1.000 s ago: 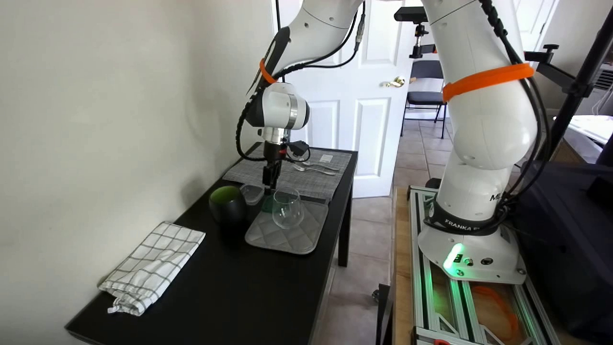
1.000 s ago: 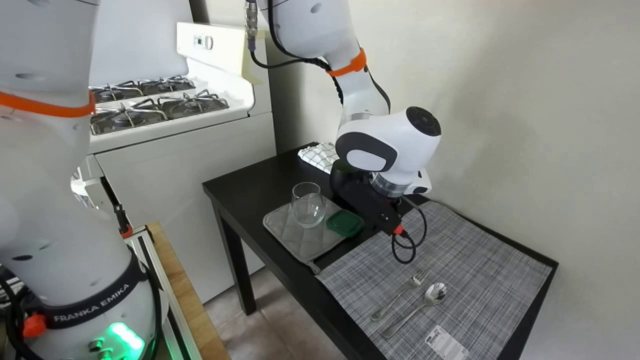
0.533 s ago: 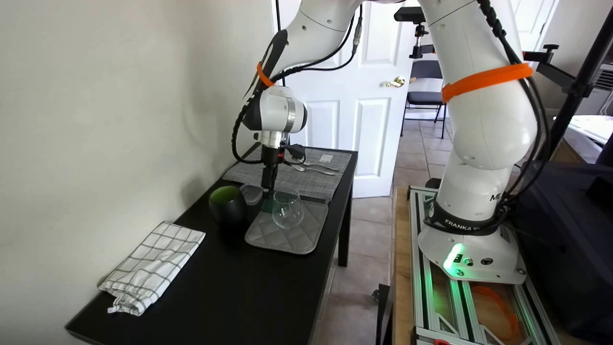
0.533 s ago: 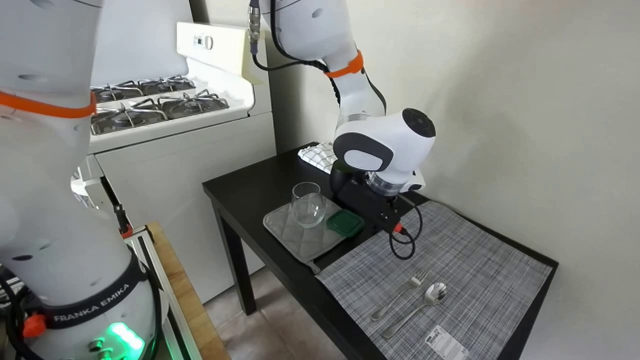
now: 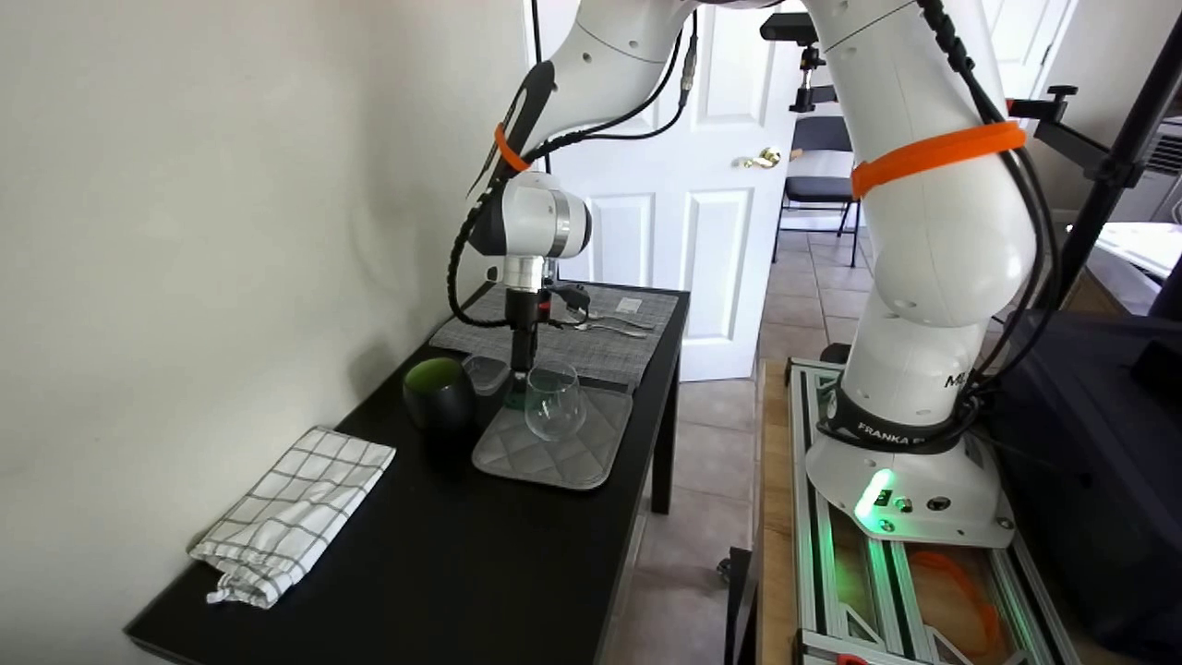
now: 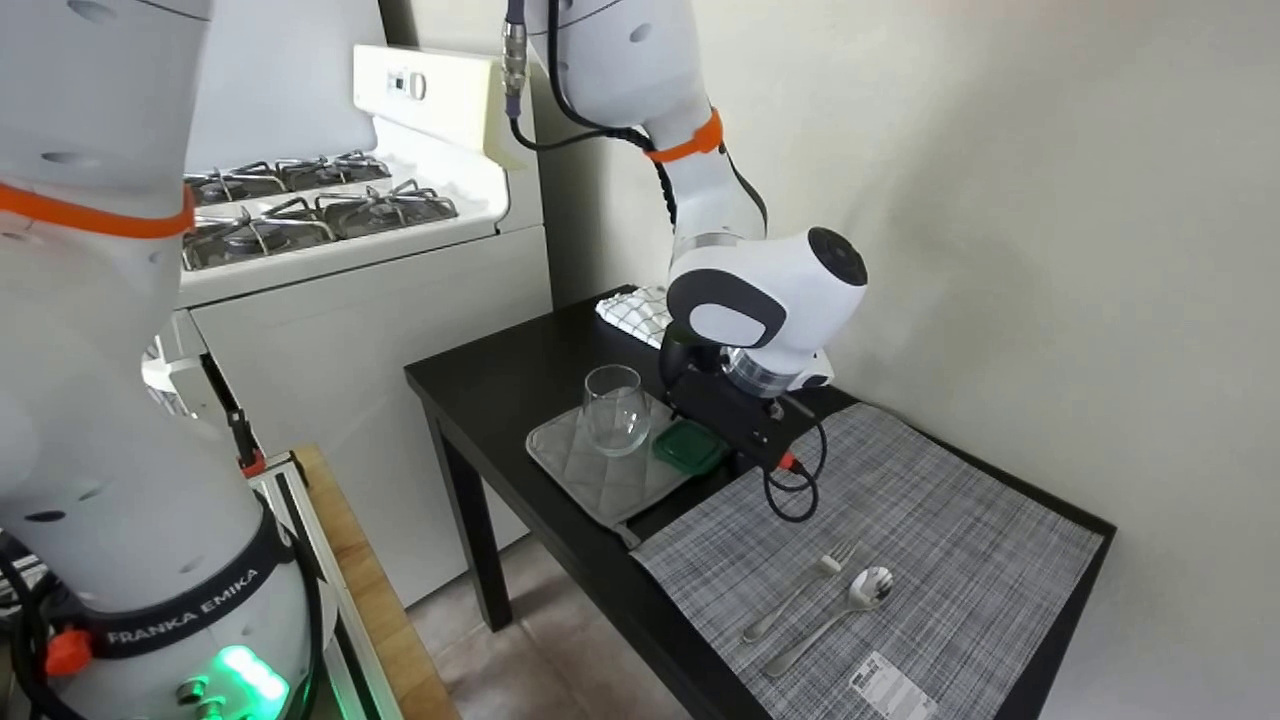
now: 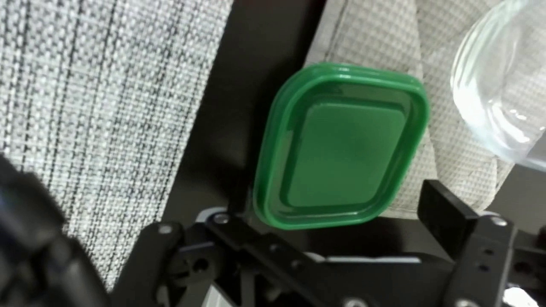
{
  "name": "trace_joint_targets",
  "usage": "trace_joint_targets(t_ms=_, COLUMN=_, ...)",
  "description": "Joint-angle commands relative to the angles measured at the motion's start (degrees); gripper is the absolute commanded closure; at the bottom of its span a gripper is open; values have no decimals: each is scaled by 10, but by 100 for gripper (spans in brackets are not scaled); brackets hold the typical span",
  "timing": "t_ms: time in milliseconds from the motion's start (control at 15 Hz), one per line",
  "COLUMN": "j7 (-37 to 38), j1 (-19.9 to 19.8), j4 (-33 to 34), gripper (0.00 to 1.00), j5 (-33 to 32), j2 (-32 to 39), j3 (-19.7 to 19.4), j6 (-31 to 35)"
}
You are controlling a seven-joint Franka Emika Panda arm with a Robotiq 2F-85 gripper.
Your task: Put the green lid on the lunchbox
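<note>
The green lid (image 7: 345, 153) is a rounded square with a raised rim. It lies on the edge of the grey quilted pad and shows in both exterior views (image 5: 515, 399) (image 6: 690, 447). My gripper (image 7: 337, 198) is open and empty in the wrist view, with one finger to each side of the lid's near end, apart from the right side. In an exterior view the gripper (image 5: 520, 374) points down just above the lid. The lunchbox, a small clear container (image 5: 486, 373), stands on the table between the dark cup and the gripper. My arm hides it in an exterior view.
A clear glass (image 6: 616, 410) stands on the grey pad (image 6: 600, 490) close beside the lid. A dark cup with green inside (image 5: 440, 392) stands near the wall. A woven placemat (image 6: 960, 520) holds a fork and spoon. A checkered cloth (image 5: 295, 513) lies on the table.
My gripper has moved level and closer to the lid, leftward in an exterior view, and has turned slightly. The lid, the lunchbox and the glass have not moved.
</note>
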Motion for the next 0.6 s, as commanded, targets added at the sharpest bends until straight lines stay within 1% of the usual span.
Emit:
trace_joint_targets(t_ms=0, j7=0, j1=0, j4=9, gripper=0, j5=-21, j2=6, j3=-2, j6=-28)
trace_joint_targets(t_ms=67, j7=2, j1=1, j4=9, gripper=0, j5=-27, j2=8, j3=-4, j6=-30)
trace_joint_targets(t_ms=133, j7=3, j1=2, j4=10, gripper=4, j5=-32, j2=9, j3=-5, j6=-31)
trace_joint_targets(t_ms=200, j7=4, j1=1, j4=10, gripper=27, j5=-37, j2=10, j3=-5, j6=-31)
trace_joint_targets(t_ms=333, j7=6, j1=0, j4=11, gripper=29, j5=-46, j2=10, j3=-6, j6=-30)
trace_joint_targets(t_ms=533, j7=9, j1=-2, j4=14, gripper=53, j5=-57, j2=9, j3=-11, j6=-28)
